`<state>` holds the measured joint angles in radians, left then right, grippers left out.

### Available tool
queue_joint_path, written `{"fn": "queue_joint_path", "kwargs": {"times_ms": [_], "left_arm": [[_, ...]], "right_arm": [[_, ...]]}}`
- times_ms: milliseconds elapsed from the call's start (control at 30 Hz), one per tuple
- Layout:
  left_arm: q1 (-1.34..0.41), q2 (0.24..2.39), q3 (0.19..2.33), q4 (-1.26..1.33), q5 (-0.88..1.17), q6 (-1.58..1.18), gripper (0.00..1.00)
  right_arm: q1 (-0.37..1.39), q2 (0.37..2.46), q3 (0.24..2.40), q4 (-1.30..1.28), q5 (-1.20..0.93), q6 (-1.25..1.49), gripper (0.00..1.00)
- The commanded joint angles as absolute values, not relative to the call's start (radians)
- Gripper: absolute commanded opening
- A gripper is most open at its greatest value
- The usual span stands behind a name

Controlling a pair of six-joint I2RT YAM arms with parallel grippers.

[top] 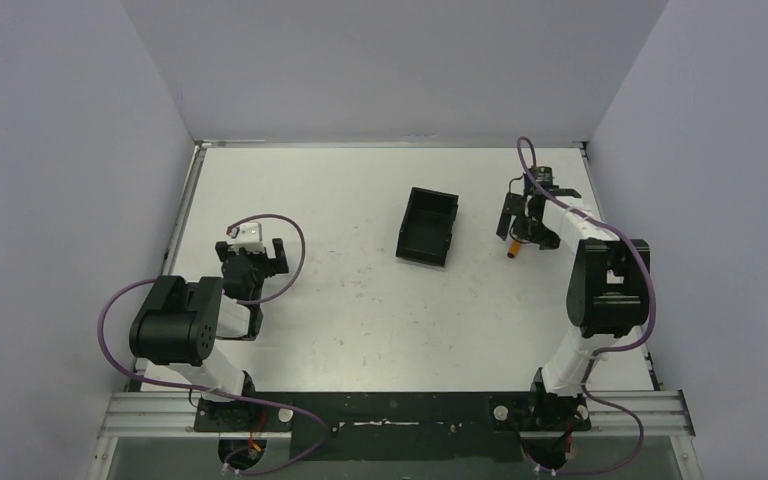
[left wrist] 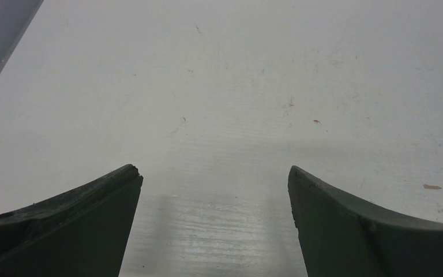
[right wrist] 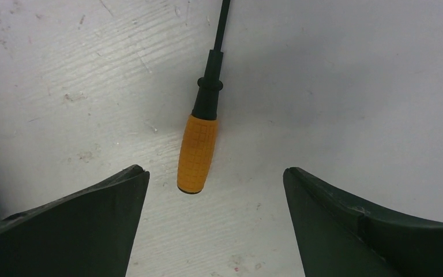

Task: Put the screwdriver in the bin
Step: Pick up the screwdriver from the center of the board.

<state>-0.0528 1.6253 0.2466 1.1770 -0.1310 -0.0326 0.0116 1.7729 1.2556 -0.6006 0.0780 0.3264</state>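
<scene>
step: pick-up | right gripper held spread, empty, over screwdriver | next: handle to be clasped, carried left to bin

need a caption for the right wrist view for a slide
Open right gripper lined up on the orange-handled screwdriver lying on the white table, not yet gripped.

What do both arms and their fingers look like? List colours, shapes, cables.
Both the left arm and right arm have bulky black joints, white link sections and a looping purple cable. Each ends in two dark, matte fingers, broad at the base and tapering to blunt curved tips.
</scene>
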Motion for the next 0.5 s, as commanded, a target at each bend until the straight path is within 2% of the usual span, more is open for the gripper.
{"fn": "queue_joint_path", "kwargs": {"times_ms": [0, 467], "left_arm": [[-0.057, 1.611, 0.253, 1.212, -0.14, -0.032, 0.97], [-0.057, 1.61, 0.253, 1.211, -0.14, -0.032, 0.97]], "right_arm": [[0.003, 1.807, 1.306, -0.572, 0.082, 0.327, 0.88], [0.002, 1.952, 1.347, -0.541, 0.09, 0.336, 0.71]]}}
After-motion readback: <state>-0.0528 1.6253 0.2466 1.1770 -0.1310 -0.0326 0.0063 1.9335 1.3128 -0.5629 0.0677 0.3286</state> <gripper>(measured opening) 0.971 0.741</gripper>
